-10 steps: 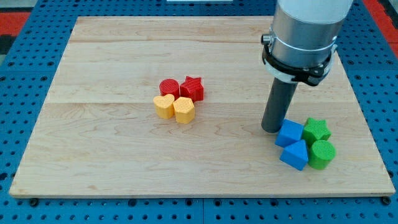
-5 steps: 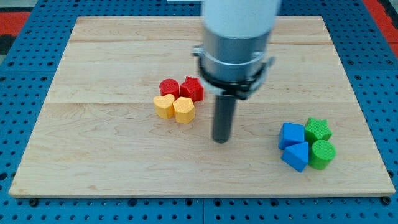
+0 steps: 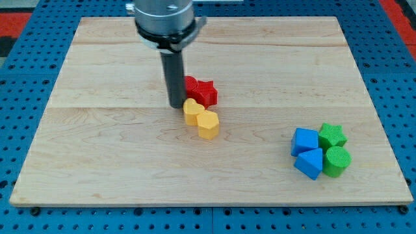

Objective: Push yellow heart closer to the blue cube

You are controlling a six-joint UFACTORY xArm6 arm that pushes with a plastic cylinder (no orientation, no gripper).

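Tip (image 3: 176, 105) touching yellow heart (image 3: 192, 111), upper-left side.

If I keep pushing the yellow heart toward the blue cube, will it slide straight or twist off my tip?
The yellow heart looks squat and flat-bottomed, so it should slide, not tip. Its lobed outline, with my tip at its upper-left edge, may let it rotate. The yellow block touching it will probably be shoved along too, skewing the path toward the blue cube.
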